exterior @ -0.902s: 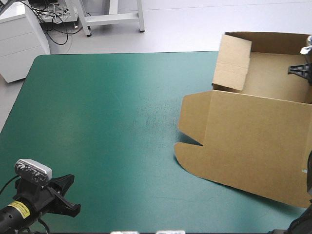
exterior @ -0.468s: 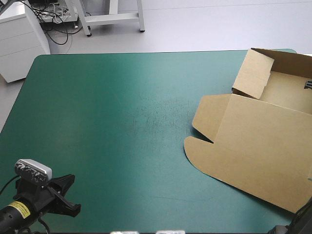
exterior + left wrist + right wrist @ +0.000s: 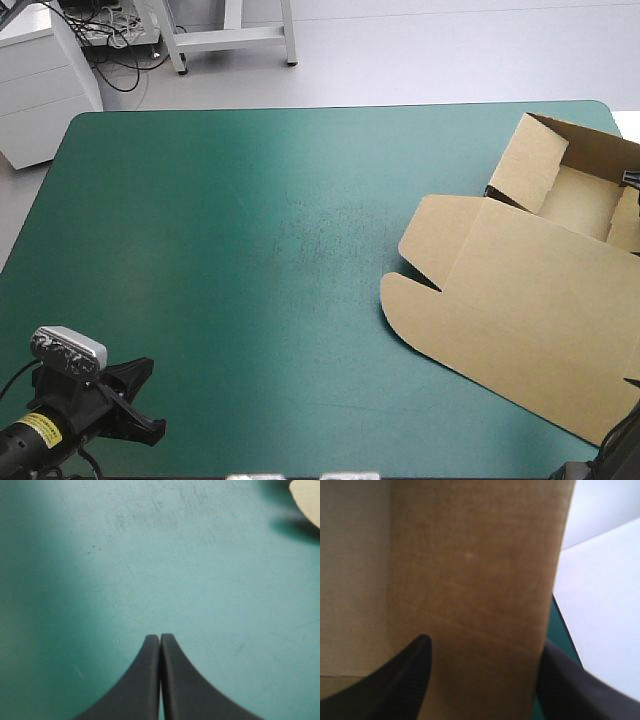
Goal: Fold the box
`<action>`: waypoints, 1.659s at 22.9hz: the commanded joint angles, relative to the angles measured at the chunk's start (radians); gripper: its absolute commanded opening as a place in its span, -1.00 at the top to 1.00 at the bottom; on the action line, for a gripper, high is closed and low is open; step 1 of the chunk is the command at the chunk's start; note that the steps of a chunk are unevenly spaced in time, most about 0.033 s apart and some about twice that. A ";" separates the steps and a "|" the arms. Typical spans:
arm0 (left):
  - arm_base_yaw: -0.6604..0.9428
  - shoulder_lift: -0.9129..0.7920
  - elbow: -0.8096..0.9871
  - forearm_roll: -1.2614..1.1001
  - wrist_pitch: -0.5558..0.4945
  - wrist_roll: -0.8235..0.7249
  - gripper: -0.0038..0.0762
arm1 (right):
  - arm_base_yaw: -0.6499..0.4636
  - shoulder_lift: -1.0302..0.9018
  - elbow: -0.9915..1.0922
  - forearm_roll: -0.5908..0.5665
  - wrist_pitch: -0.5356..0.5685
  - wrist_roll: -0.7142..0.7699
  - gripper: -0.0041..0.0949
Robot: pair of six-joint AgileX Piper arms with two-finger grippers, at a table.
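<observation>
**Box [image 3: 520,290] lying open at the right of the table [image 3: 200,250]**

High view: rests on the teal-green cover, on the right part of the table, and runs past the picture's right edge. Has walls raised at the end near the far right corner, making an open tray. Has the lid flat on the cover toward the near edge, with a rounded flap pointing to the table's middle. Places the left tool [image 3: 140,400] low at the near left corner, well apart from the brown board. Catches only a black tip of the right tool [image 3: 632,179] at the tray's right side.

Left wrist view: shows both black fingers pressed together into one pointed arch, clenched, over the teal-green cover. Picks up a pale corner of the board far ahead and off to one side.

Right wrist view: looks onto a brown wall, close up. Shows the black fingers spread wide, released, one in front of the wall's face and the other just past its free edge. Cannot tell whether either finger touches the board. Shows a thin strip of teal-green cover beyond that edge.
</observation>
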State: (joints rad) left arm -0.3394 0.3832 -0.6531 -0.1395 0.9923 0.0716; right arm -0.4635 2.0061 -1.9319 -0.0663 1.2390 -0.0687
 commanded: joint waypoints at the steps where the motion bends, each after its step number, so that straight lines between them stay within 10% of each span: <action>1: -0.003 0.008 -0.027 -0.018 -0.061 -0.002 0.98 | -0.006 -0.087 -0.049 -0.016 0.009 -0.012 -0.54; 7: -0.003 0.008 -0.027 -0.014 -0.061 -0.002 0.98 | -0.004 -0.284 -0.049 0.148 0.009 -0.051 -0.38; 12: -0.003 0.008 -0.027 -0.014 -0.061 -0.004 0.98 | 0.115 -0.481 0.119 0.420 -0.019 -0.265 0.94; 22: -0.003 0.008 -0.027 -0.033 -0.074 -0.034 0.98 | 0.406 -0.806 0.513 0.436 -0.195 -0.323 0.96; 38: -0.003 -0.024 0.059 -0.030 -0.276 0.067 0.98 | 0.445 -1.445 1.114 0.605 -0.369 -0.488 0.96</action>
State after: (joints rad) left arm -0.3394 0.3737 -0.6013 -0.1552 0.8108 0.1360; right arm -0.0208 0.6431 -0.8571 0.5123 0.9737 -0.5433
